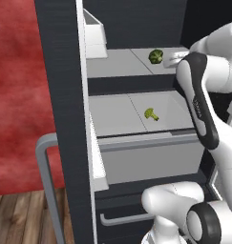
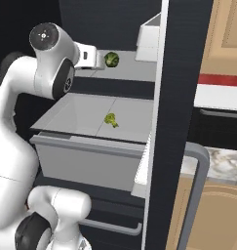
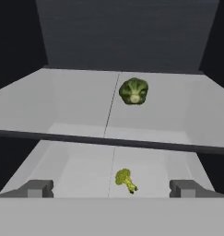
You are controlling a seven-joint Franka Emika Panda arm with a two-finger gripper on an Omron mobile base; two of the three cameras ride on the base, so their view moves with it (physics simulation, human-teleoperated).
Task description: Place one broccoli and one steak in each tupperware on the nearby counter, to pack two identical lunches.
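gripper [image 3: 111, 188]: fingers spread wide, holding nothing | lower broccoli [image 3: 125, 179]: lies on the lower fridge shelf [image 3: 76, 168], between the fingertips and just ahead, stalk angled toward the right finger | upper broccoli [image 3: 133, 91]: farther off on the upper shelf [image 3: 76, 99], well apart | judged next: ease forward to the upper broccoli

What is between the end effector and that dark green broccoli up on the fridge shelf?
Nothing. In the hand view the open end effector faces the upper broccoli across bare grey shelf; the other broccoli lies one shelf lower.
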